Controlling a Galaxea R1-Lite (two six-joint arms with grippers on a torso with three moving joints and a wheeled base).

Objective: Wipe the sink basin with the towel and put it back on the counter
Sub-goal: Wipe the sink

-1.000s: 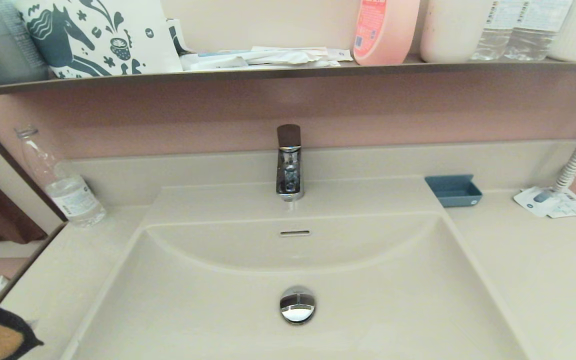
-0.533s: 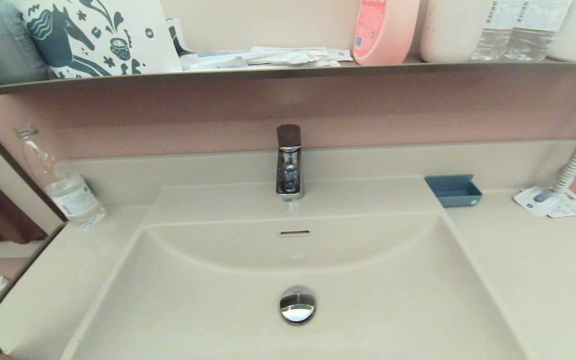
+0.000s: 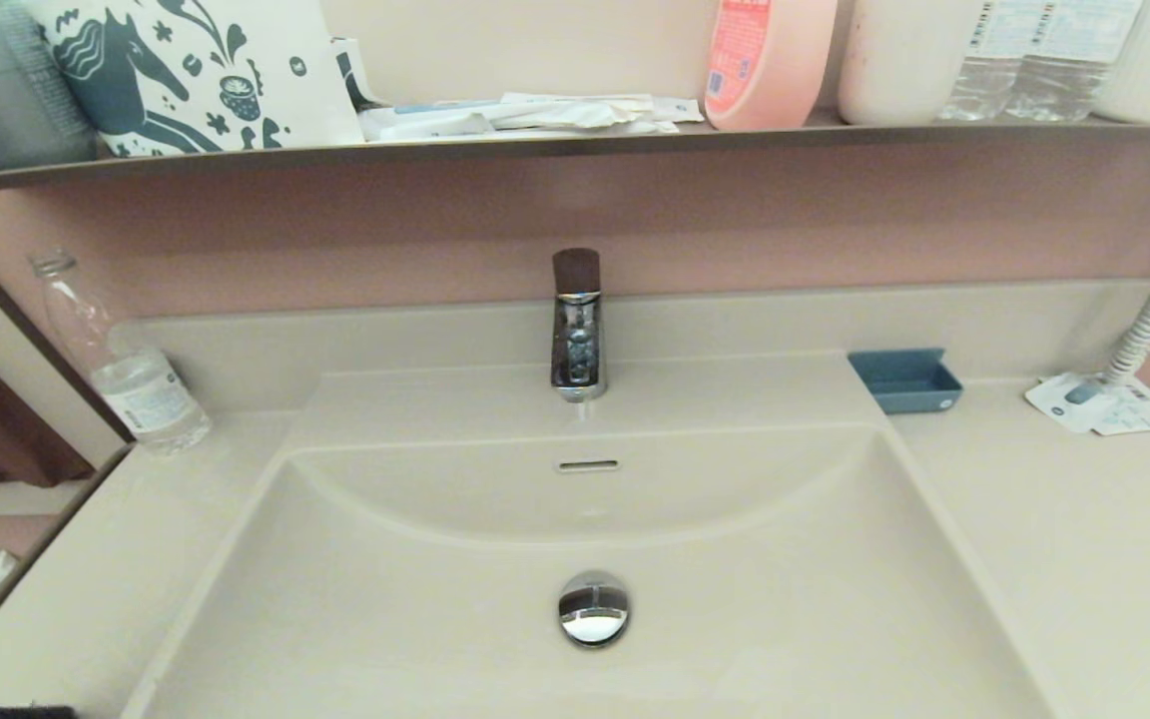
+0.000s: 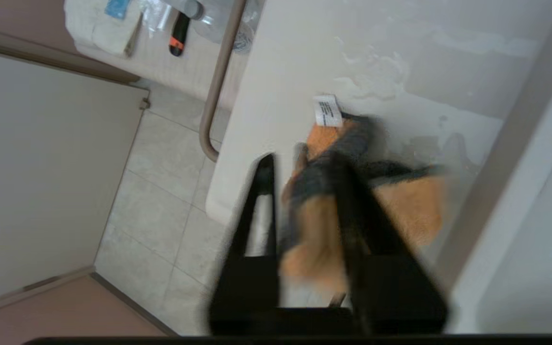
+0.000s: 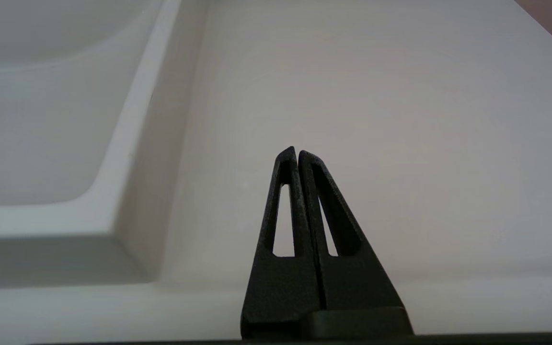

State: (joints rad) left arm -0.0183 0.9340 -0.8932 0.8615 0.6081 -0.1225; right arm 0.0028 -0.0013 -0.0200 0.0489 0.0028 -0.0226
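Note:
The orange-tan towel (image 4: 415,211), with a dark border and a white tag, lies on the counter (image 4: 295,57) near its front left corner. My left gripper (image 4: 302,160) is right over it. Its fingers are spread, with the towel's bunched middle between them, and a thin gap shows beside one finger. The sink basin (image 3: 755,619) has nothing in it but its chrome drain plug (image 3: 593,609) and overflow slot (image 3: 588,465). My right gripper (image 5: 297,152) is shut on nothing, low over the counter (image 5: 376,96) to the right of the basin (image 5: 31,120). The towel is out of the head view.
A faucet (image 3: 576,325) stands behind the basin. A clear bottle (image 3: 126,369) is at the back left, a blue dish (image 3: 904,379) and a packet (image 3: 1104,404) at the back right. The shelf (image 3: 575,145) above holds bottles. Wet patches (image 4: 376,72) mark the left counter, and floor tiles (image 4: 161,191) lie beyond its edge.
The towel and left gripper have dropped out of the head view at the lower left corner. Only a dark sliver stays at the frame's bottom edge.

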